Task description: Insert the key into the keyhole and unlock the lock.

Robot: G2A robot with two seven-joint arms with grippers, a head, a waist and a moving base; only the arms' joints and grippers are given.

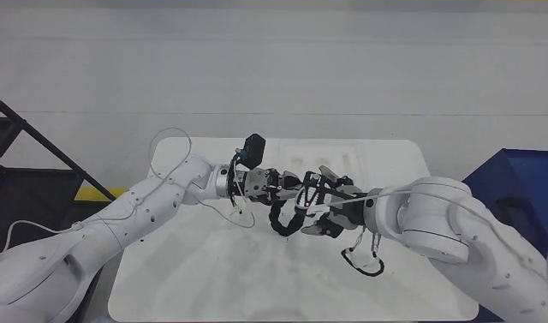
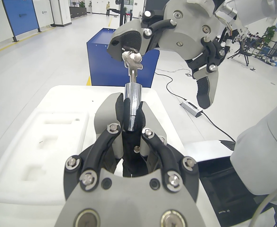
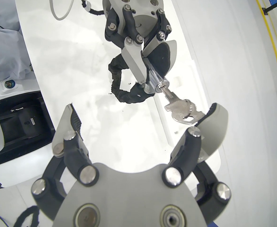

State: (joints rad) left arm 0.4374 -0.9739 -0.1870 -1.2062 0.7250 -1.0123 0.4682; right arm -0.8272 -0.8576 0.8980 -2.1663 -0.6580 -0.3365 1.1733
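Key (image 3: 181,112) in keyhole (image 3: 161,86) of cable lock (image 3: 129,97)

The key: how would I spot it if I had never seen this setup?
Over the white table, two robot arms meet tip to tip. The left fingers clamp a chrome lock, and the key juts from its end. It is the flat, silvery piece with a patterned head, touching one of the wide-open right fingers.

Left gripper (image 2: 131,105) clamped the chrome lock (image 2: 133,90), keyhole end facing away. Key (image 2: 133,60) sat in the keyhole, head out. Right gripper (image 2: 164,70) had its jaws spread wide, one pad (image 2: 129,40) touching the key head. Foam tray (image 2: 22,147) lay on the table (image 2: 166,109).
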